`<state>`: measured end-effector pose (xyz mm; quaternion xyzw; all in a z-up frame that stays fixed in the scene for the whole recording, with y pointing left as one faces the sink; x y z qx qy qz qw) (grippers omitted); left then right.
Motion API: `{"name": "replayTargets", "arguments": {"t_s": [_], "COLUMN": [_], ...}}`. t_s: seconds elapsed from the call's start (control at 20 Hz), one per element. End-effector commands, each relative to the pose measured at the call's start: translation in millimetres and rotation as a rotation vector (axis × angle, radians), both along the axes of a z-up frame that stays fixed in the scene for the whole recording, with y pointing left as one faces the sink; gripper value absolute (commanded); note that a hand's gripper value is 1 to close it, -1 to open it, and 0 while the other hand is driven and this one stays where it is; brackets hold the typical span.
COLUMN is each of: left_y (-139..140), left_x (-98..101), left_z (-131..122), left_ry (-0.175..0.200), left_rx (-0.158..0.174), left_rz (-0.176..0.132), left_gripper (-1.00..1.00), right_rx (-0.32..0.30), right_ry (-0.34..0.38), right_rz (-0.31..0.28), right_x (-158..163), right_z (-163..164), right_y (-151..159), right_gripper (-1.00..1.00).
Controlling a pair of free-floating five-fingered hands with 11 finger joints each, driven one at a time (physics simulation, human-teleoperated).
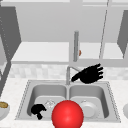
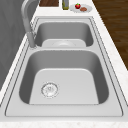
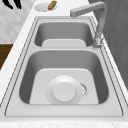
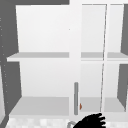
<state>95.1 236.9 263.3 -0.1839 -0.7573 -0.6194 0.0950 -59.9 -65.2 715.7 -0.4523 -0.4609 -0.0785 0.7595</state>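
Hovering with fingers spread beside the grey metal tap (image 1: 68, 75), the right hand (image 1: 89, 73) should approach squarely; the left hand (image 1: 37, 110) hangs curled, holding nothing.

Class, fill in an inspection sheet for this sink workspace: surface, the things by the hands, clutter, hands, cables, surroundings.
Surface: pale speckled counter around a steel double sink.
Things by the hands: faucet just left of the right hand; drain in the left basin, close to the left hand; white plate in the right basin.
Clutter: red ball hanging in front of the front camera; bowl on the counter at left; small plate with food at the far end.
Hands: left hand curled, holding nothing; right hand open above the right basin.
Cables: nothing seen.
Surroundings: open wall cabinet with shelves.
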Motion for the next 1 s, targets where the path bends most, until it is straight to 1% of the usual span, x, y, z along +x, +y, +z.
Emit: {"name": "replayTargets", "arguments": {"t_s": [0.0,0.3,0.55,0.75,0.95], "left_y": [0,0,0,0,0], "left_x": [0.0,0.0,0.0,0.0,0.0], "left_z": [0,0,0,0,0], "left_ry": [0.0,0.0,0.0,0.0,0.0], "left_rx": [0.0,0.0,0.0,0.0,0.0], "left_rz": [0.0,0.0,0.0,0.0,0.0], "left_gripper": [0.0,0.0,0.0,0.0,0.0], "right_rx": [0.074,0.148,0.213,0.27,0.305], "right_ry": [-0.051,-0.059,-0.066,-0.079,-0.083], "right_rz": [-0.072,-0.099,-0.095,-0.099,-0.108], "right_x": [1,8,18,33,47], "right_z": [7,10,14,20,32], "right_y": [5,16,32,40,45], "right_gripper": [-1.0,-1.0,-1.0,-1.0,-1.0]}}
